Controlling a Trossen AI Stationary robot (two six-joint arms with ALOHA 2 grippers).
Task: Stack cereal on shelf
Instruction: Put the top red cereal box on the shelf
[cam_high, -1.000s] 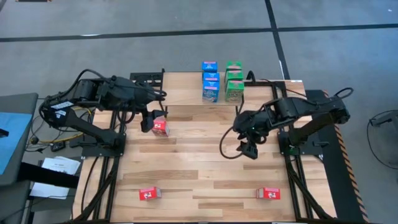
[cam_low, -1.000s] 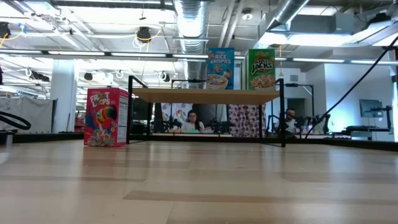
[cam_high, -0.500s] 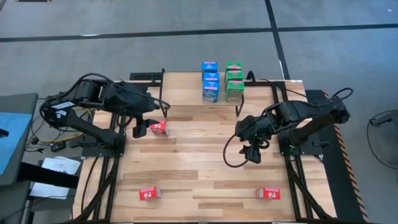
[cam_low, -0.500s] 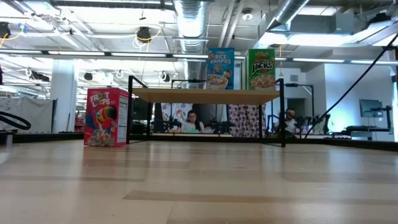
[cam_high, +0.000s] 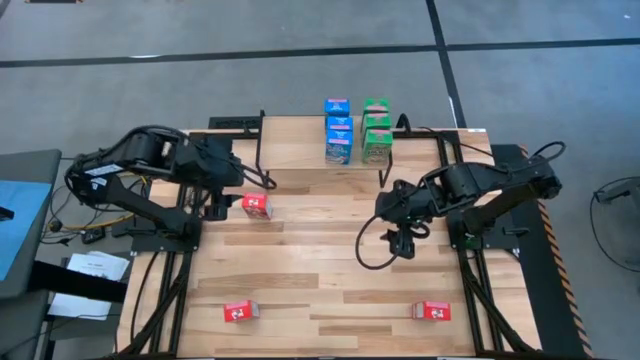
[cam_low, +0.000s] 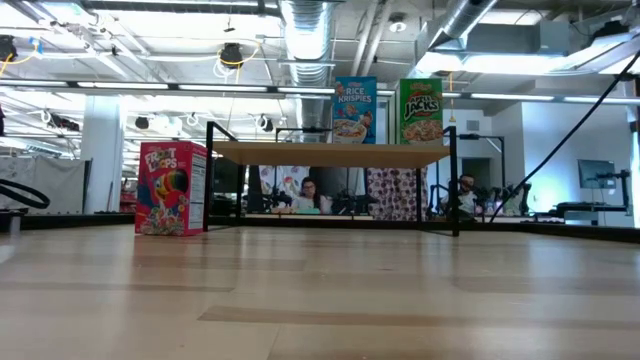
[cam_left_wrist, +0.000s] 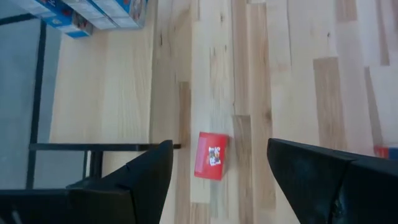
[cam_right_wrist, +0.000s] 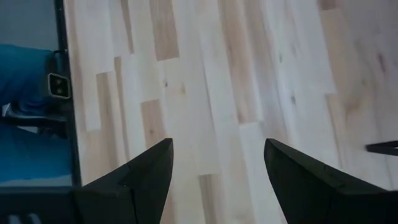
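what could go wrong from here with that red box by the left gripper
The red box stands on the table just beside the shelf, right next to the open left gripper; a careless approach might tip it over. The shelf's black leg is close, so a lift could clip it. The blue boxes and green boxes are packed tight; a sloppy placement may shove them.

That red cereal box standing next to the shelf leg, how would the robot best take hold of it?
From above, I'd guess: the red box stands upright with bare table around it, so the open left gripper could drop its jaws over the top and pinch the two broad printed faces.
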